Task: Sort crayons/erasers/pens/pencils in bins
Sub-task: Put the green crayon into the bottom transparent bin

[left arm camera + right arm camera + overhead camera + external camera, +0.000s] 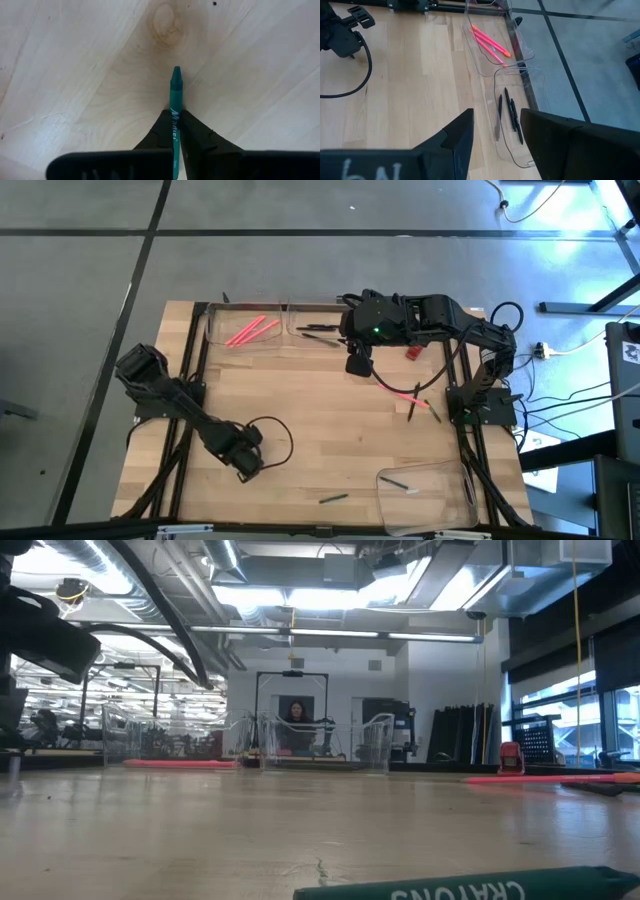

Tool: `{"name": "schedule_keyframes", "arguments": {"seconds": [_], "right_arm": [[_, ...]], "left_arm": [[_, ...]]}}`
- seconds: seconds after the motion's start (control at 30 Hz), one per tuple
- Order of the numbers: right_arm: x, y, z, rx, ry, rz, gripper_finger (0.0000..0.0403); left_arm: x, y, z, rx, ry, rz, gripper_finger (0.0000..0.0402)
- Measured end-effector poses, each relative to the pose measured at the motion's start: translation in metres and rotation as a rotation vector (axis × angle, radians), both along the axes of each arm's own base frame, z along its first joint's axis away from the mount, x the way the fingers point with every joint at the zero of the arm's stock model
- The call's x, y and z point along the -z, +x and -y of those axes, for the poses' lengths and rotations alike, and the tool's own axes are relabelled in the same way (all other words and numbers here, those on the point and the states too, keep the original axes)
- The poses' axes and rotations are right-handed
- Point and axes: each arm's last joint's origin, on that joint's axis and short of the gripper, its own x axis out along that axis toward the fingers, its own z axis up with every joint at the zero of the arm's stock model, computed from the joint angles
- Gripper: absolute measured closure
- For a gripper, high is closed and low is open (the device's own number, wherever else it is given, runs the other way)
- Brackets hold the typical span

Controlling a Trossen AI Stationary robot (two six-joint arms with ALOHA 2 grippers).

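Observation:
My left gripper is at the table's near left, shut on a green crayon. My right gripper is open and empty just on the near side of the far bins. One clear bin at the far edge holds pink sticks. The bin beside it holds black pens. A third clear bin lies at the near right with a dark stick in it. Another green crayon lies on the table near the front edge. My left gripper pinches the green crayon's wrapped shaft between its two fingers. The crayon lies along the fingers, and its pointed end sticks out past the fingertips over the bare wood. Whether the point touches the table, I cannot tell.
A pink stick and a dark stick lie on the table at the right, near the right arm's base. A small red thing lies under the right arm. A black cable loops beside my left gripper.

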Motion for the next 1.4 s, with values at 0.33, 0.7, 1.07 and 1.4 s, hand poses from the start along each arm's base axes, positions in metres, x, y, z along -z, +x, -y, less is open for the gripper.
{"name": "schedule_keyframes", "arguments": {"seconds": [0.33,0.7,1.07,1.4], "right_arm": [[0.000,0.000,-0.001,-0.003,0.000,0.000,0.0238],[0.002,-0.001,-0.006,-0.085,0.081,-0.024,0.0238],[0.005,-0.003,-0.015,-0.341,0.251,-0.073,0.0238],[0.004,-0.001,-0.020,-0.622,0.264,-0.062,0.0238]], "left_arm": [[-0.014,-0.002,-0.004,-0.010,-0.023,0.048,0.0401],[-0.047,0.008,-0.035,0.023,-0.019,0.214,0.0399],[-0.086,0.010,-0.079,0.176,0.111,0.422,0.0396],[-0.099,0.014,-0.101,0.271,0.174,0.510,0.0394]]}}
